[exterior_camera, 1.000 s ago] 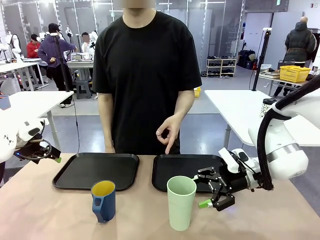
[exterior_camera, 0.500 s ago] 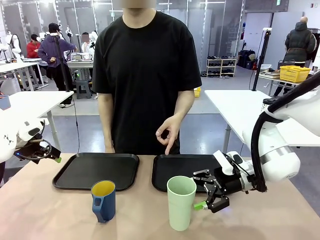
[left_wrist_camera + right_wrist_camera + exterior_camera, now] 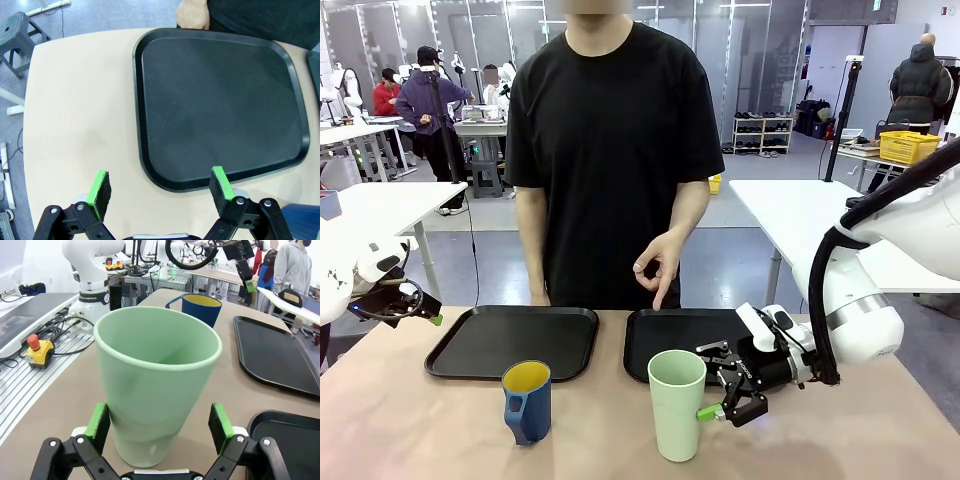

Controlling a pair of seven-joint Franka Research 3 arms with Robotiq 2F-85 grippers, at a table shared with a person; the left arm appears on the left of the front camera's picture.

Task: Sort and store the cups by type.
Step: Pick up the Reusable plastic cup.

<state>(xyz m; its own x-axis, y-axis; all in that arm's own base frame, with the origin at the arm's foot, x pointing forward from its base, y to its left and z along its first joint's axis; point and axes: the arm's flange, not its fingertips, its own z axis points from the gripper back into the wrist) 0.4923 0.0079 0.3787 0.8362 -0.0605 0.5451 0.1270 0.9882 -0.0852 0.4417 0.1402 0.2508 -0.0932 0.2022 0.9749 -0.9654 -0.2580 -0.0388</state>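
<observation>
Tan table w/ two black trays side by side on its far half. A person in a black T-shirt stands behind them.

Pale-green tumbler: upright on bare table, just in front of the right tray, not on it. Dark-blue mug w/ yellow inside: also upright on bare table, in front of the left tray, well apart from the tumbler, handle on the near side.

Right gripper: comes in low from the R side, turned sideways. Its jaws stand apart w/ one finger each side of the tumbler's lower half. In the R wrist view the green pads flank the tumbler near its base. There is a clear gap on one side; the other pad is v. close, and I can't tell if it touches. Nothing is clamped.

Left gripper: jaws spread wide, nothing btwn them. The L wrist view looks down past its pads at bare table and the near rim of the left tray. In the front view it sits at the far L edge, by the table's corner, well apart from both cups.

One hand of the person hangs w/ a finger pointing down at the far rim of the right tray; can't tell if it touches. The other hand is at the far rim of the left tray.
</observation>
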